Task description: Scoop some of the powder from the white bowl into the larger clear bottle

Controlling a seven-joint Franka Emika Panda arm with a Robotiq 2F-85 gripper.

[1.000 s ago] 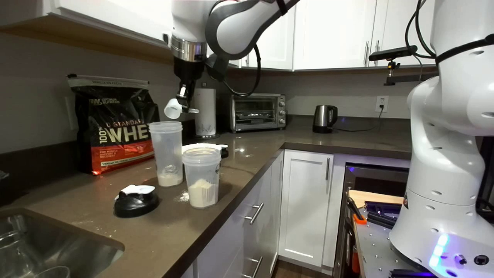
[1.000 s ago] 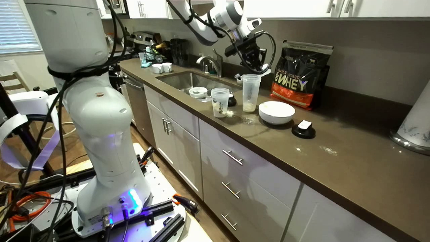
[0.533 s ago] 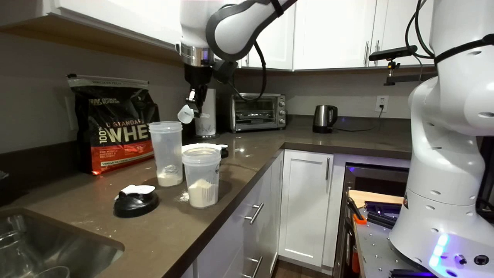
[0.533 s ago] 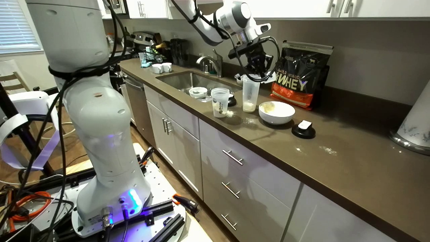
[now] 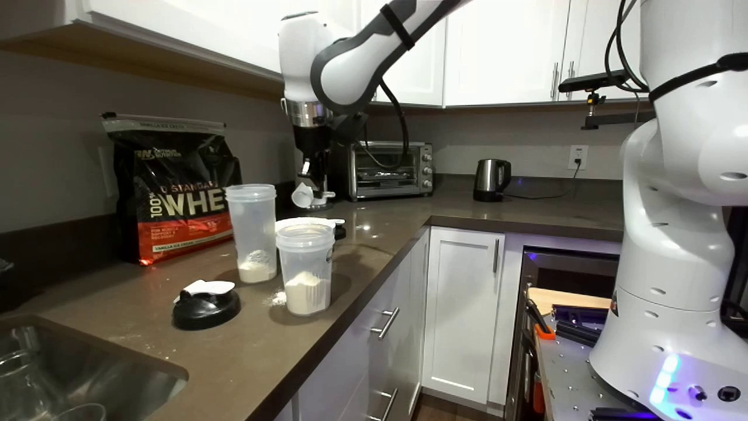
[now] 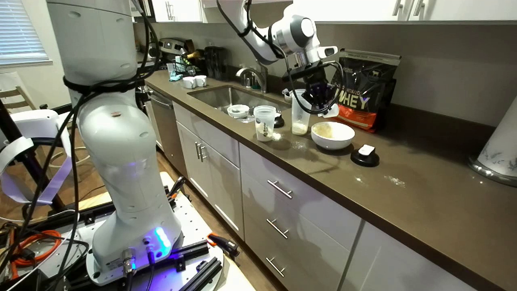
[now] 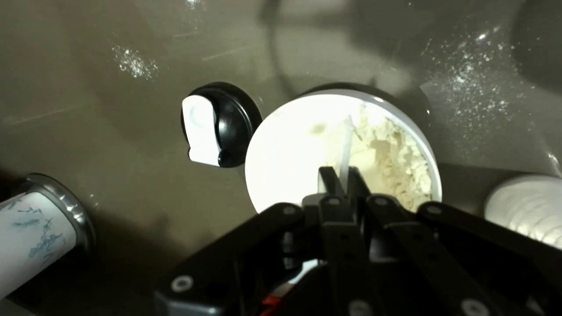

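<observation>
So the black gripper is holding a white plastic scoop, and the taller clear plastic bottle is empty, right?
The taller clear plastic bottle isn't empty: both exterior views show pale powder in it. The black gripper does hold the white plastic scoop.

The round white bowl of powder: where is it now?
In an exterior view, the round white bowl stands just right of the tall clear cylindrical bottle and left of the round white-topped black lid.
</observation>
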